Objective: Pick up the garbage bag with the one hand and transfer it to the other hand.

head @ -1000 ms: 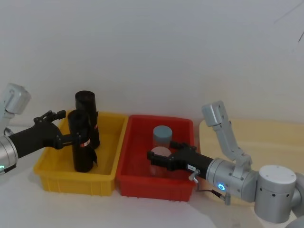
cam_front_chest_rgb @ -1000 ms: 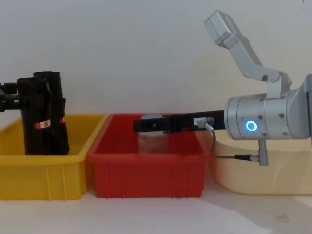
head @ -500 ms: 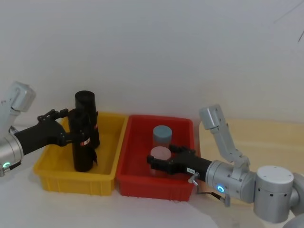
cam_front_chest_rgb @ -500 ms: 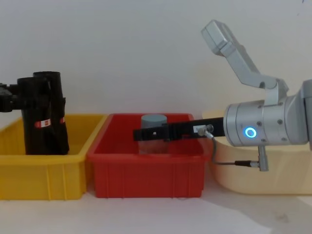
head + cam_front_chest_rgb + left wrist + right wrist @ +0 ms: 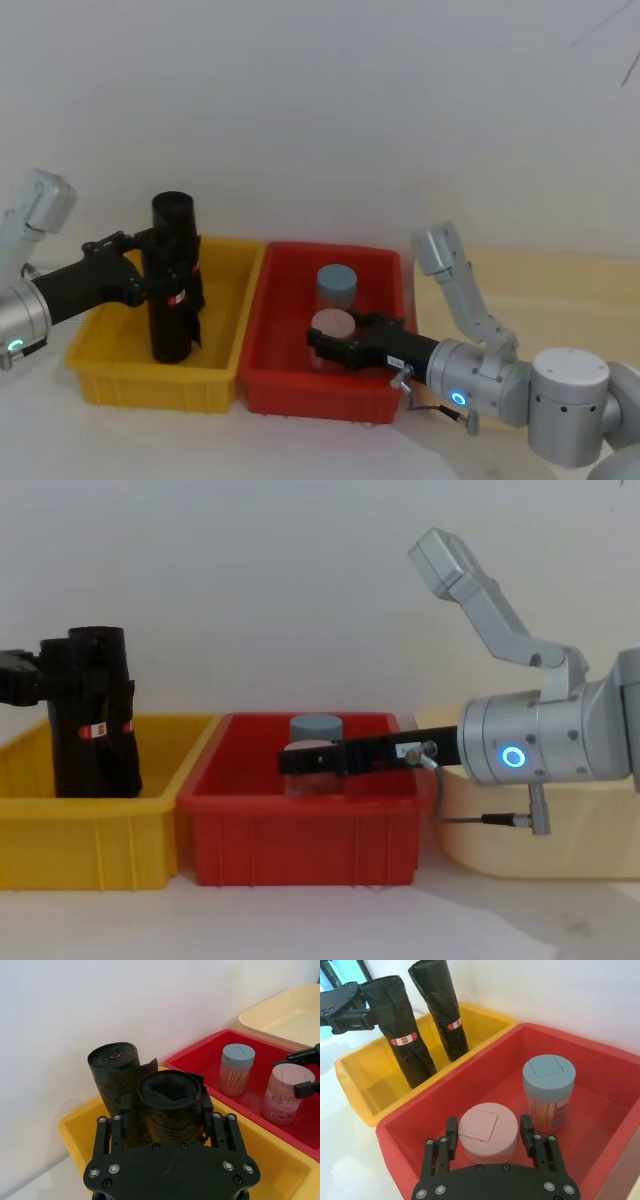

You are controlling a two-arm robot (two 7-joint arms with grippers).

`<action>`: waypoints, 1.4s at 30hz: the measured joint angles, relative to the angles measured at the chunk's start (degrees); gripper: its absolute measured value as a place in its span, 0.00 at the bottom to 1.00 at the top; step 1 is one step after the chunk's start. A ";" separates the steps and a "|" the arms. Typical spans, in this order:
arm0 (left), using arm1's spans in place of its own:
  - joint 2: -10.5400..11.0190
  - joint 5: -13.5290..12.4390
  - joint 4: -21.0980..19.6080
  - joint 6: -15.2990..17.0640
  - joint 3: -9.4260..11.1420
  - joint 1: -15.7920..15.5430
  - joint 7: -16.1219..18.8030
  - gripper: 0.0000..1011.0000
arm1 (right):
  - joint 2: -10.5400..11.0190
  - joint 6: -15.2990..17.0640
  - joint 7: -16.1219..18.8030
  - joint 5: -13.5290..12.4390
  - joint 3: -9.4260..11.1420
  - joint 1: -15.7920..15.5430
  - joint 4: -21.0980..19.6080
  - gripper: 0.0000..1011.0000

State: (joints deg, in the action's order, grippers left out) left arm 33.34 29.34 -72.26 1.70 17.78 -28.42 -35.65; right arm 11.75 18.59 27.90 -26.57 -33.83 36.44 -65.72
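Desk (image 5: 300, 450): white; it carries three containers in a row, from its left edge to its right edge.
Yellow bin (image 5: 150, 385): on the left side of the desk, touching the red bin along one long wall.
My left claw (image 5: 165, 1107): it reaches in over the left wall of the yellow bin, and the ring on its wrist is green. The two fingers are clamped on the upper part of the garbage bag, one on each side.
Garbage bag (image 5: 400, 1030): a black roll with a red and white label. It stands nearly upright in the yellow bin, toward the front wall, and its top is well above the rim. I cannot tell if its lower end touches the bin floor.
Second roll (image 5: 442, 1007): same look, just behind the garbage bag, toward the back wall of the yellow bin.
Red bin (image 5: 320, 395): in the middle of the row.
Pink-lidded jar (image 5: 487, 1130): clear, with toothpicks inside, near the front wall of the red bin.
Blue-lidded jar (image 5: 549, 1080): just behind the pink-lidded jar, toward the back wall.
My right claw (image 5: 330, 345): it comes in over the right wall of the red bin, and its ring is blue. The fingers are apart, one on each side of the pink-lidded jar, and a thin gap shows beside one finger.
Cream tray (image 5: 560, 850): at the right edge of the desk, under my right arm.
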 joint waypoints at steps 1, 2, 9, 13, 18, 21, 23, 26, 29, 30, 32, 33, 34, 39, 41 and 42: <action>-0.03 0.03 0.07 0.00 0.05 -0.09 -0.04 0.81 | 0.00 0.00 0.01 0.00 -0.03 0.01 0.03 0.74; -0.04 0.04 0.09 0.00 0.07 -0.11 -0.05 0.77 | 0.00 -0.02 0.03 0.00 -0.04 0.02 0.05 0.73; -0.14 0.12 0.29 0.00 0.24 -0.34 -0.16 0.56 | 0.04 -0.09 0.11 0.00 -0.18 0.14 0.26 0.66; -0.17 0.14 0.35 0.01 0.31 -0.44 -0.20 0.51 | 0.05 -0.14 0.15 0.00 -0.23 0.17 0.32 0.66; -0.20 0.17 0.42 0.01 0.36 -0.51 -0.24 0.47 | 0.05 -0.16 0.17 0.00 -0.27 0.19 0.38 0.66; -0.22 0.19 0.45 0.01 0.39 -0.55 -0.26 0.46 | 0.05 -0.16 0.19 0.00 -0.29 0.20 0.40 0.66; -0.22 0.20 0.46 0.01 0.39 -0.56 -0.27 0.44 | 0.05 -0.16 0.20 0.00 -0.31 0.22 0.41 0.66; -0.24 0.21 0.48 0.01 0.42 -0.59 -0.28 0.42 | 0.05 -0.16 0.21 0.00 -0.32 0.22 0.43 0.66; -0.25 0.22 0.50 0.01 0.43 -0.60 -0.29 0.40 | 0.05 -0.16 0.23 0.01 -0.34 0.24 0.45 0.66; -0.25 0.22 0.51 0.01 0.44 -0.61 -0.29 0.40 | 0.05 -0.16 0.23 0.01 -0.34 0.24 0.45 0.66; -0.26 0.22 0.52 0.01 0.46 -0.62 -0.29 0.39 | 0.05 -0.16 0.23 0.01 -0.35 0.25 0.46 0.66; -0.26 0.22 0.52 0.01 0.46 -0.62 -0.30 0.38 | 0.05 -0.15 0.23 0.01 -0.35 0.25 0.47 0.66; -0.26 0.22 0.52 0.01 0.46 -0.62 -0.29 0.38 | 0.05 -0.15 0.24 0.00 -0.35 0.25 0.48 0.66; -0.26 0.22 0.53 0.01 0.46 -0.65 -0.30 0.36 | 0.05 -0.15 0.24 0.01 -0.35 0.25 0.49 0.66; -0.27 0.22 0.53 0.01 0.46 -0.65 -0.30 0.35 | 0.05 -0.15 0.24 0.01 -0.35 0.25 0.49 0.66; -0.26 0.22 0.53 0.01 0.46 -0.65 -0.30 0.35 | 0.05 -0.14 0.24 0.01 -0.35 0.25 0.49 0.66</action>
State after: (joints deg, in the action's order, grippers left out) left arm 33.08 29.55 -71.73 1.72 18.24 -29.08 -35.95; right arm 11.80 18.45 28.14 -26.57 -34.18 36.69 -65.23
